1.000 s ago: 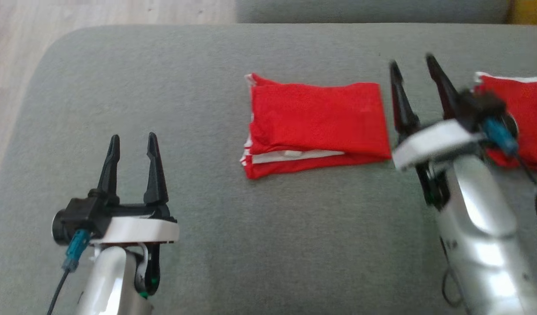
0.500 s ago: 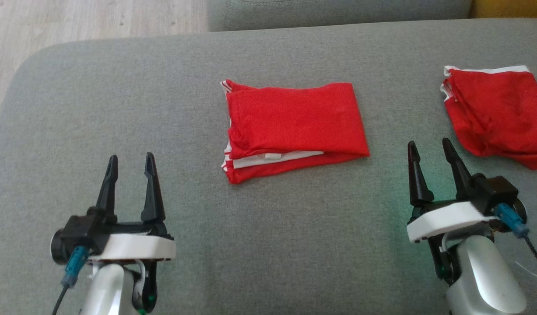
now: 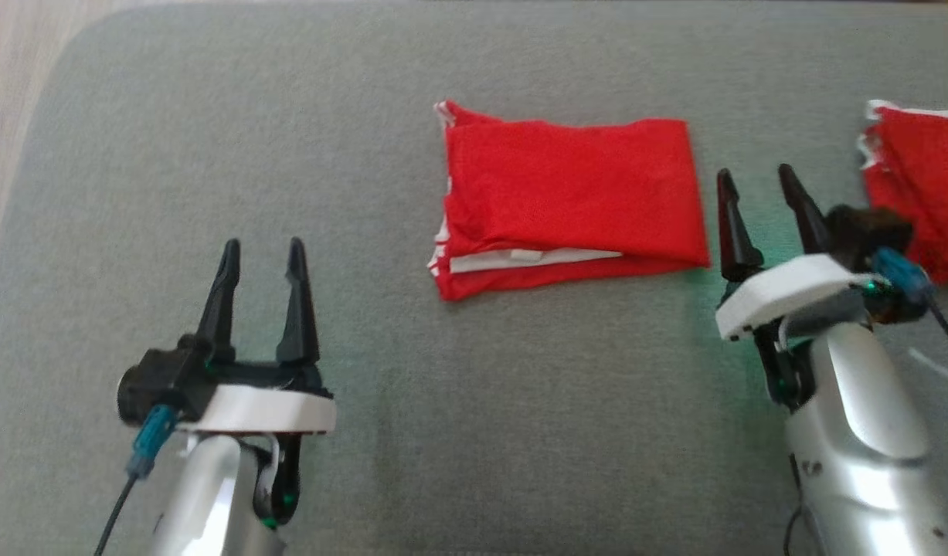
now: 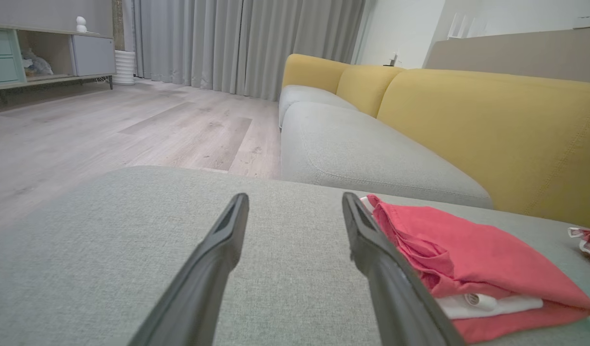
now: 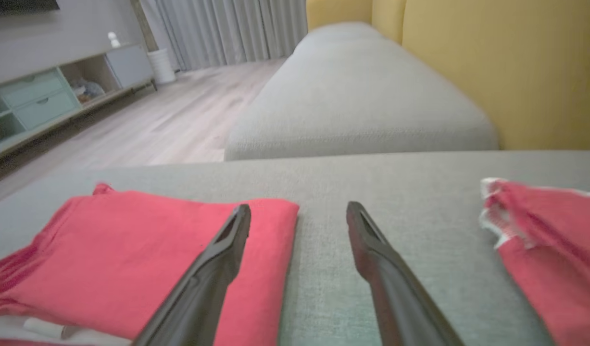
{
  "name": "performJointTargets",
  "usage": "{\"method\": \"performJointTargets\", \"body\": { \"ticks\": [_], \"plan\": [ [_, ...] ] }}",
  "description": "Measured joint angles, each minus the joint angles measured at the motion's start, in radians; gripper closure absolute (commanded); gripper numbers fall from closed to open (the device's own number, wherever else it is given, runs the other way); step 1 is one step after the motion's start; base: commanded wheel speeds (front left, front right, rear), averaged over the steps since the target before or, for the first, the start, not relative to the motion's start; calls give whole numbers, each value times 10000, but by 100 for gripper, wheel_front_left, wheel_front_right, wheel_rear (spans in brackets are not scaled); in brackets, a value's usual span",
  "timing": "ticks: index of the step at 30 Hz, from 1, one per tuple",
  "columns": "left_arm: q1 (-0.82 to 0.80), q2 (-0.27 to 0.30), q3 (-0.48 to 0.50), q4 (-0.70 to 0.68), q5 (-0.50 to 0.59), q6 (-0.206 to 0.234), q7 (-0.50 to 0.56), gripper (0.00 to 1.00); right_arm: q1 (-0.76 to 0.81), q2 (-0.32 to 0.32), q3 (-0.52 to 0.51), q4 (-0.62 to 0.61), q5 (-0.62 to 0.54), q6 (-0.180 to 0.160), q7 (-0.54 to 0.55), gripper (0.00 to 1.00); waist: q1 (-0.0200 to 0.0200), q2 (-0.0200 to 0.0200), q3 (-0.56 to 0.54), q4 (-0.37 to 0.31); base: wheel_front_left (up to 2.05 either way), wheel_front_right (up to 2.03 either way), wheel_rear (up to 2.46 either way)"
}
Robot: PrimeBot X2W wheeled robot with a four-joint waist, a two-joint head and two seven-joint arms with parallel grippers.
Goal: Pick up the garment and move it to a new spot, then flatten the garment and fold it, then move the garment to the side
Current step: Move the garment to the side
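A red garment (image 3: 566, 197) with white trim lies folded in a flat rectangle at the middle of the grey cushion (image 3: 458, 425). It shows to the right in the left wrist view (image 4: 463, 259) and at the lower left in the right wrist view (image 5: 131, 250). My right gripper (image 3: 756, 174) stands open just off its right edge, holding nothing; its left finger (image 5: 213, 269) overlaps the cloth's edge in its own view. My left gripper (image 3: 263, 245) is open and empty over bare cushion, to the garment's lower left. A second red garment (image 3: 918, 181) lies rumpled at the far right.
The cushion's rounded corner (image 3: 79, 54) meets wooden floor (image 4: 107, 129) at the far left. Beyond lie another grey seat (image 4: 362, 154) and yellow backrests (image 4: 492, 129). A low cabinet (image 5: 49, 96) stands across the room.
The head view has shifted. My right gripper moved a little lower between the two garments and now stands beside the folded one's right edge. The left gripper and both garments have stayed put.
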Motion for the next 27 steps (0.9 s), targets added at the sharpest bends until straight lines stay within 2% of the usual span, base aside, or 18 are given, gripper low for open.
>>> {"method": "performJointTargets", "body": {
  "ticks": [5, 11, 12, 13, 14, 22, 27],
  "plan": [
    [-369, -10, -380, 54, -213, 6, 0, 0, -998, -8, 52, 1856, 205, 0, 1154, 0, 0, 0, 504, 613, 0, 0, 0],
    [-515, -13, -610, 81, -372, 63, 0, 0, -1842, -113, -75, 3258, -96, -2, 1409, 0, -1, 0, 824, 1181, 0, 0, 0],
    [-540, -13, -612, 98, -372, 69, 0, 0, -2031, -151, -67, 3457, -148, 0, 1432, 6, 0, 0, 852, 1249, 0, 0, 0],
    [-583, -10, -610, 104, -372, 94, 0, 0, -2169, -182, -46, 3601, -159, 0, 1430, 58, 0, 0, 866, 1299, 0, 0, 0],
    [-616, -10, -602, 104, -372, 100, 0, 0, -2262, -194, -17, 3728, -159, 0, 1419, 100, 0, 0, 861, 1325, 0, 0, 0],
    [-608, -10, -506, 113, -234, 119, 0, 0, -2308, -102, 568, 4234, -688, 0, 527, 100, 0, 0, 479, 884, 0, 0, 0],
    [-564, -8, -414, 109, -15, 82, 0, 0, -2017, -104, 846, 3762, -1246, 0, 121, 100, -1, 0, 57, 215, 0, 0, 0]
  ]
}}
